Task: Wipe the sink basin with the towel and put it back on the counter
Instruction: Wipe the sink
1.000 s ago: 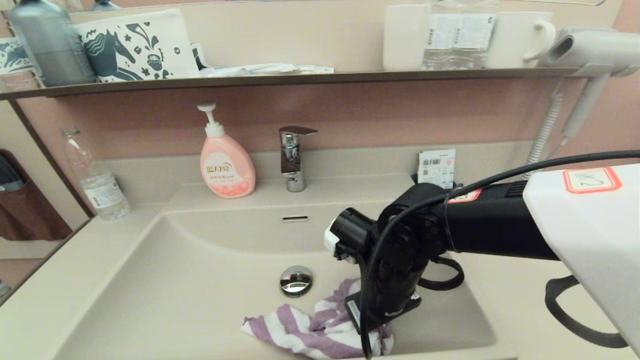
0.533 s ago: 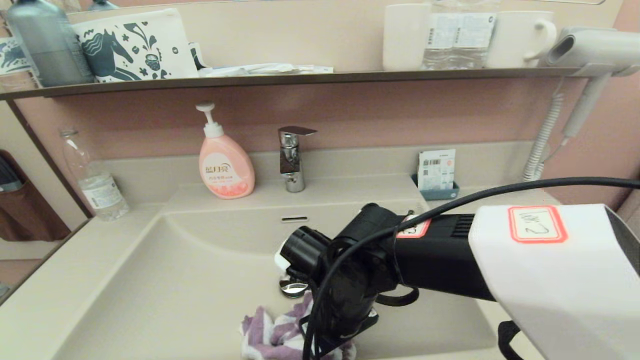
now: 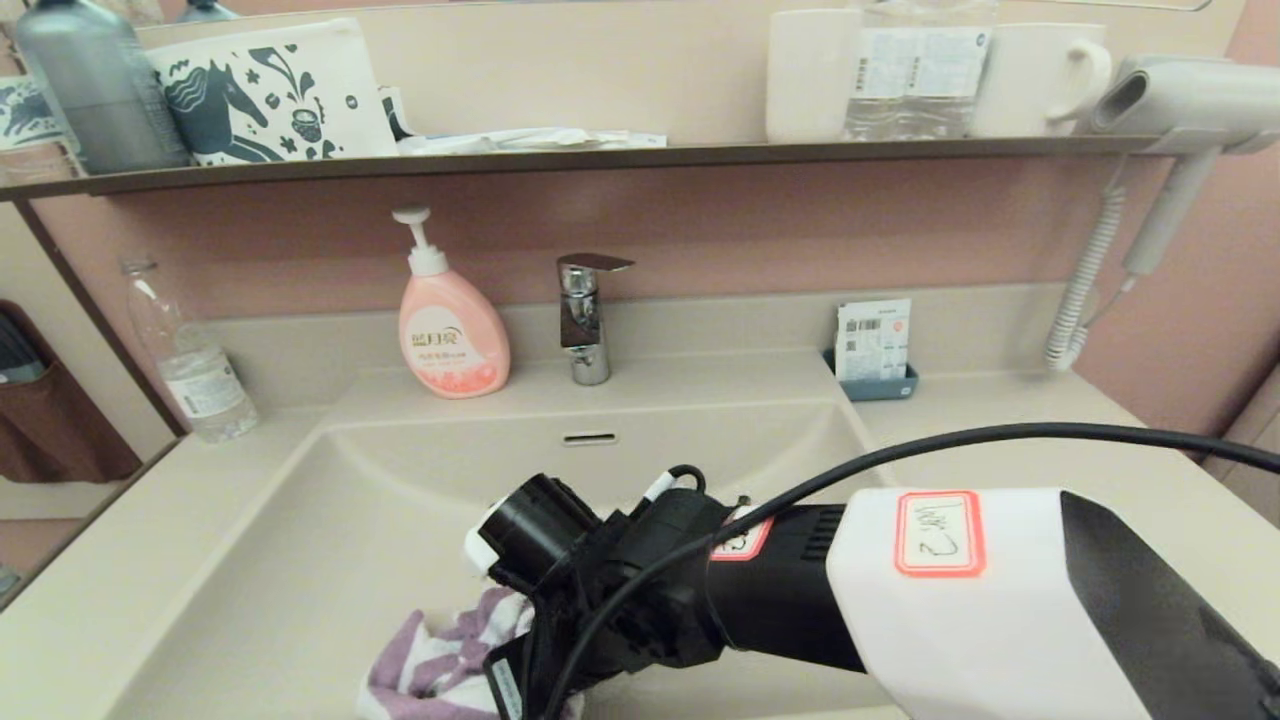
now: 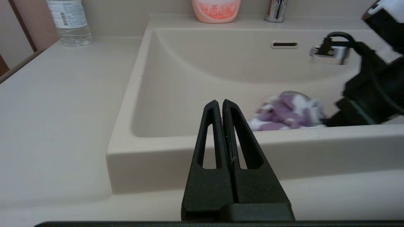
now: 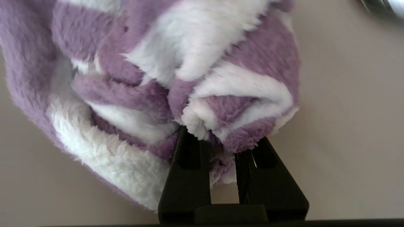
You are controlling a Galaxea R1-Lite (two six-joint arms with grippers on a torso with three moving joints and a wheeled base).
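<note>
The purple and white striped towel (image 3: 430, 665) lies bunched on the floor of the beige sink basin (image 3: 330, 540), near its front, left of centre. My right arm reaches down into the basin from the right. Its wrist hides the fingers and the drain plug in the head view. In the right wrist view my right gripper (image 5: 221, 142) is shut on a fold of the towel (image 5: 176, 72), pressed against the basin floor. My left gripper (image 4: 220, 104) hangs shut and empty in front of the basin's front rim, apart from the towel (image 4: 287, 112).
A pink soap bottle (image 3: 450, 330) and a chrome faucet (image 3: 585, 315) stand behind the basin. A water bottle (image 3: 190, 360) is at the back left, and a blue card holder (image 3: 875, 350) at the back right of the counter (image 3: 1000, 440). A dark shelf (image 3: 600, 155) runs above.
My right arm has swept left across the basin floor, dragging the towel from right of the drain to the front left. The towel has bunched up, and the arm now covers the drain.
</note>
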